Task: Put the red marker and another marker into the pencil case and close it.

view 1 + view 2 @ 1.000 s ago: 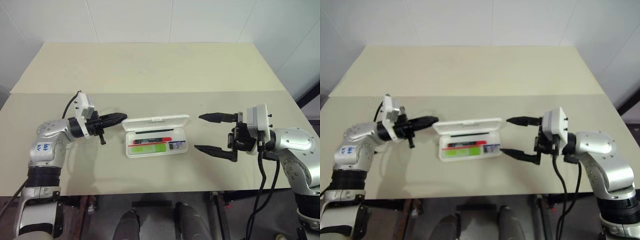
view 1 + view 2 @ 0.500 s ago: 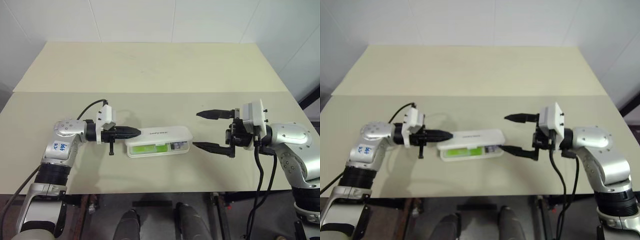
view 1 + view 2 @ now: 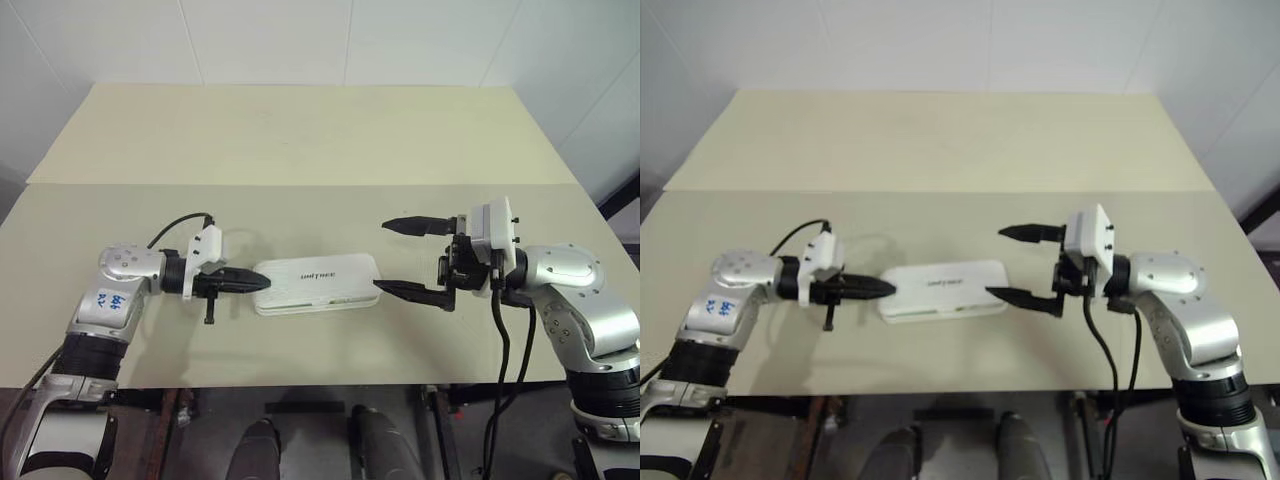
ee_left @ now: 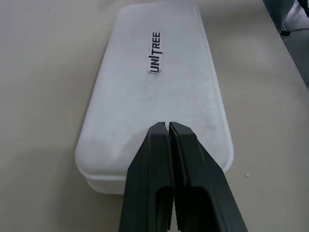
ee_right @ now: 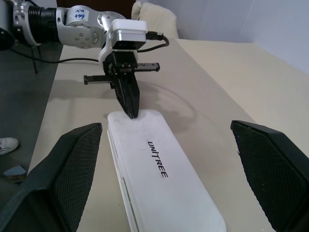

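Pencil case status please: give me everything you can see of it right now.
The pencil case is a white, hard-looking plastic box, long and rectangular with rounded corners, dark UNITREE lettering on its lid. The lid is down, so the contents are hidden; a seam runs along its near long side. It lies flat on the beige table, lengthwise between the arms. The left gripper, shut, has its tips on the lid at one end. The right gripper, open, hovers at the other end without touching.

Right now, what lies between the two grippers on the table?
The pencil case, lid down, lies between them in the head views. The shut left gripper rests on its lid at one end; the open right gripper stands at the other end.
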You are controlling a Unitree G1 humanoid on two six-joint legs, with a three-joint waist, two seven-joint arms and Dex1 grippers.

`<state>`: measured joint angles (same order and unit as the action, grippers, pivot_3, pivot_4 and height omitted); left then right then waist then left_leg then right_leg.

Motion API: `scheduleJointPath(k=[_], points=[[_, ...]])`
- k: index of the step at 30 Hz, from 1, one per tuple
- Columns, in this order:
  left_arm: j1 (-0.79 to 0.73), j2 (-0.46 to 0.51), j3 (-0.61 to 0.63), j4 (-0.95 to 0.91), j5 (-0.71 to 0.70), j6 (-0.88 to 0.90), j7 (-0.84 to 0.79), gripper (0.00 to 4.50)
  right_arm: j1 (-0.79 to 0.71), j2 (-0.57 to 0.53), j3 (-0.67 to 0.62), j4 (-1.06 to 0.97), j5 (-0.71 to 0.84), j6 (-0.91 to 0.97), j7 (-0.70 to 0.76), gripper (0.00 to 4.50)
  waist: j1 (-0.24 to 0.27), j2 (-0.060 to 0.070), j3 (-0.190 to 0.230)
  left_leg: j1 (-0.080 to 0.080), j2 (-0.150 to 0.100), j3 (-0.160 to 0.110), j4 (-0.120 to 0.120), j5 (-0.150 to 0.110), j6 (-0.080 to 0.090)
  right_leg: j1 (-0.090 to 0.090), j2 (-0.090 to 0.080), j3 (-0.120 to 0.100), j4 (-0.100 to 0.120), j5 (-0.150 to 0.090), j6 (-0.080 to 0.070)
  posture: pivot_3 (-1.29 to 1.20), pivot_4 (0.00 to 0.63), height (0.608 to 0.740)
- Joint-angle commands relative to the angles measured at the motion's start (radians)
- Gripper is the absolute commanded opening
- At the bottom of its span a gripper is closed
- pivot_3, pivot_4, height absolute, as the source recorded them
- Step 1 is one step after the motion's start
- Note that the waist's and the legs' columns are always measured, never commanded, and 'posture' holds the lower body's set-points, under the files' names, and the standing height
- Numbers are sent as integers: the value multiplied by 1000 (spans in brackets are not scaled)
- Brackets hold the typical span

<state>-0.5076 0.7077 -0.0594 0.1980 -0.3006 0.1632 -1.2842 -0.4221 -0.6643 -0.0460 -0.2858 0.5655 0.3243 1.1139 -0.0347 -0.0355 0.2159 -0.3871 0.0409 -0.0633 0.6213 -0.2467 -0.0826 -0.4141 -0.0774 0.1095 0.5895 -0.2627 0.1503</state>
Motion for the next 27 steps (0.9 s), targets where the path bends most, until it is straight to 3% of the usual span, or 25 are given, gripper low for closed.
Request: scheduleJointPath(k=[1, 13, 27], points=[[47, -19, 5, -67, -22, 30, 25, 42, -17, 10, -6, -12, -2, -23, -12, 4500, 0, 0, 0, 0, 0, 0, 0, 0, 0, 0, 0, 0, 0, 0, 0, 0, 150, 740], [99, -40, -10, -42, 12, 1, 66, 42, -26, 19, -2, -17, -5, -17, -21, 4500, 1, 0, 0, 1, 0, 0, 1, 0, 0, 1, 0, 0, 0, -1, -3, 0, 150, 740], [39, -19, -73, -14, 52, 25, 47, 42, -42, 47, 12, -20, -9, -13, -30, 4500, 3, 1, -1, 1, 0, 0, 2, 0, 0, 2, 0, 0, 0, -1, -3, 0, 150, 740]])
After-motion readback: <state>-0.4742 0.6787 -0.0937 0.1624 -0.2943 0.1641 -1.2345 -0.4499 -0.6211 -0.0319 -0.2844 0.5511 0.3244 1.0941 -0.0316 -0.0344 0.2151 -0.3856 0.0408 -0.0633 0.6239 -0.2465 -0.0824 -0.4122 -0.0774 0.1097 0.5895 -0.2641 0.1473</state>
